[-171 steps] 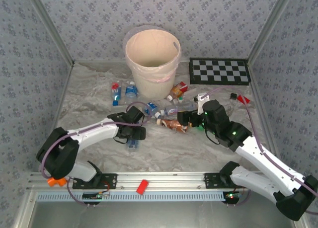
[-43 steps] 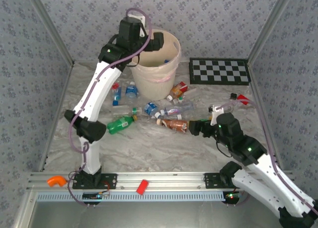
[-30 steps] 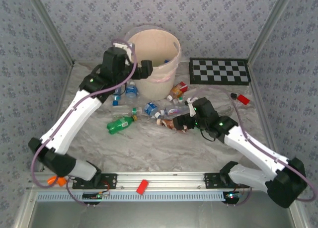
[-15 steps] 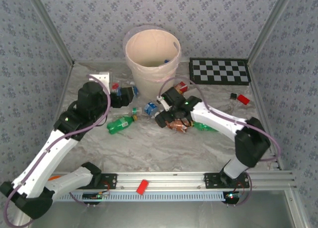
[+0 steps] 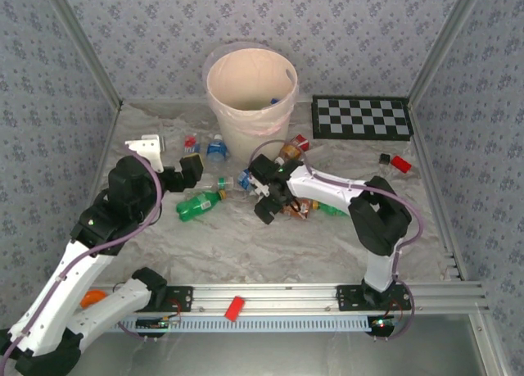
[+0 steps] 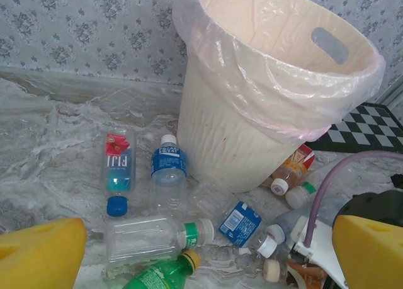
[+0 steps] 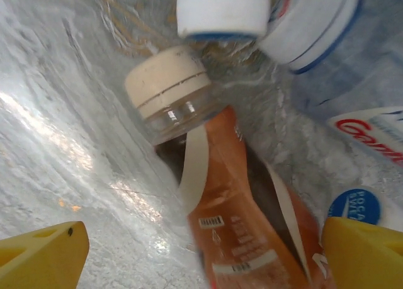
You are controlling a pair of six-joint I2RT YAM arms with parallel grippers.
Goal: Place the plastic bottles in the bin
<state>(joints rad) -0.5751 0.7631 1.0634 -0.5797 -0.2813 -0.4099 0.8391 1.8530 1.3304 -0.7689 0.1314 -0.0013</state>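
Right pincer: spread wide, straddling the brown bottle, not yet pinching it.
Left pincer: spread and empty, hovering above the bottles near the bin's foot.
Brown bottle: lying on the worktop, crowded by clear bottles, near the bin.
Other bottles: green bottle, Fiji bottle and clear bottle are lying loose around the bin.
Handling: probably light and thin-walled, crumpling under pressure, with a label film likely slippery.
Hold: judged best across the labelled mid-body, below the cap, closing gently.
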